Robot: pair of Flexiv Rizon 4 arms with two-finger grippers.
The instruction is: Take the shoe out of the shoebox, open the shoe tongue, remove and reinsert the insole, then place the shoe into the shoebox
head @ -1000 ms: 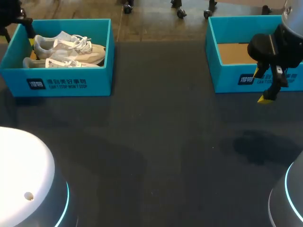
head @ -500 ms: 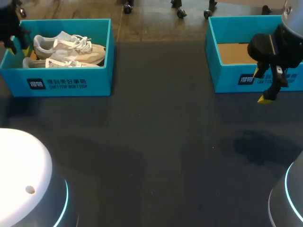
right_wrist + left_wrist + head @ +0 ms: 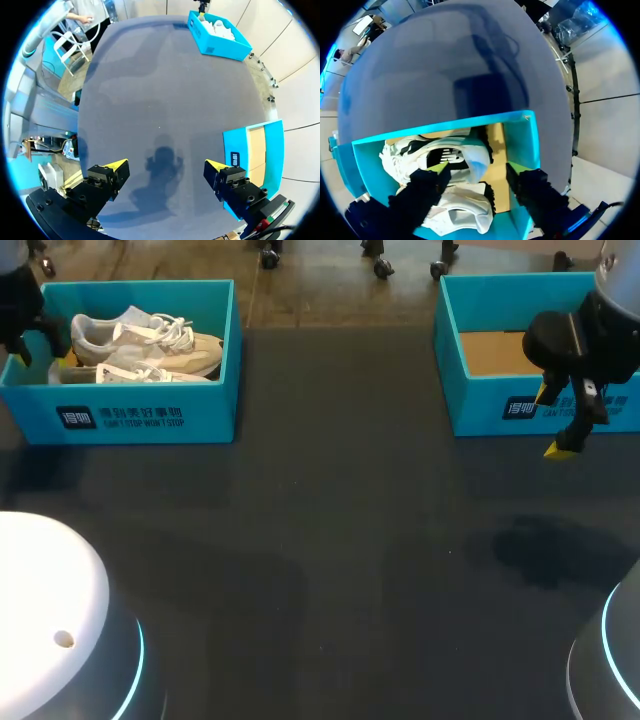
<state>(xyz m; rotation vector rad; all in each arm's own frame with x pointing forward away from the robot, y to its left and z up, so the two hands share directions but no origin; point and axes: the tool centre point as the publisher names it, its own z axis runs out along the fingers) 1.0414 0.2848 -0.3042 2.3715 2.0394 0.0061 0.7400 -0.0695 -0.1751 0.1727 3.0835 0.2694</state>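
Observation:
Two pale grey and white shoes lie side by side in the blue shoebox (image 3: 150,418) at the back left, one shoe (image 3: 150,335) behind the other (image 3: 130,373). My left gripper (image 3: 48,340) hangs over the box's left end. In the left wrist view that gripper (image 3: 479,169) stands open above the heel ends. The heel of one shoe (image 3: 465,157) is between its fingers, near one fingertip (image 3: 440,168) and clear of the other. The second shoe (image 3: 465,210) lies under the gripper. My right gripper (image 3: 556,422) hovers open, holding nothing, in front of the second box.
A second blue box (image 3: 500,405) with a bare cardboard floor stands at the back right, and it shows beside my right gripper (image 3: 165,167) as a blue box (image 3: 240,145). The dark tabletop (image 3: 330,540) spreads between the boxes and toward the front.
My left gripper has come down from the back left corner to the left end of the shoebox, over the shoes' heels. The right arm has not moved.

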